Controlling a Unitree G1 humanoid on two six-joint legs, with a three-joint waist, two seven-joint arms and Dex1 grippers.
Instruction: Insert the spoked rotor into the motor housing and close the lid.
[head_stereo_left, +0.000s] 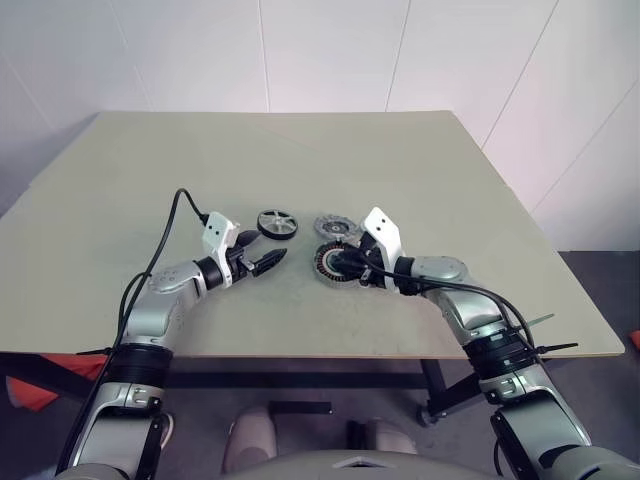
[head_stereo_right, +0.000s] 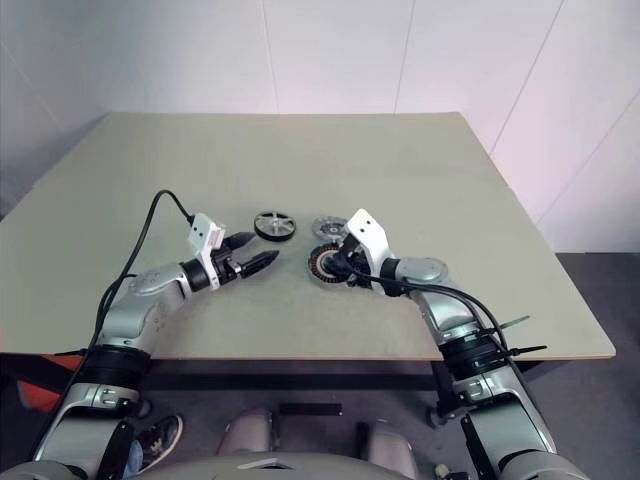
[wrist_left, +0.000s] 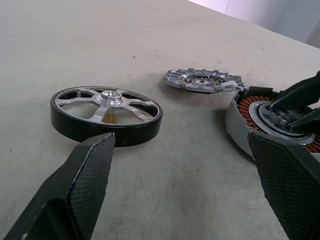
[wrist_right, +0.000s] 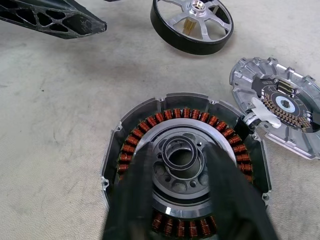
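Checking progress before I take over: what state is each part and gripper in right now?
Spoked rotor: flat on the table, not inserted, untouched.
Motor housing: on the table, open, copper windings showing, no rotor inside.
Lid: off, lying ribbed face up beside the housing.
Left gripper: open, empty, near the rotor.
Right gripper: fingers parted over the housing's centre hub; holding nothing I can see.

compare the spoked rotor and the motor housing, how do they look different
The spoked rotor has silver spokes in a black rim; the motor housing shows coppery windings inside a grey shell. The rotor lies untouched; the right gripper's fingers straddle the housing's centre hub. Both are round and lie flat on the table.
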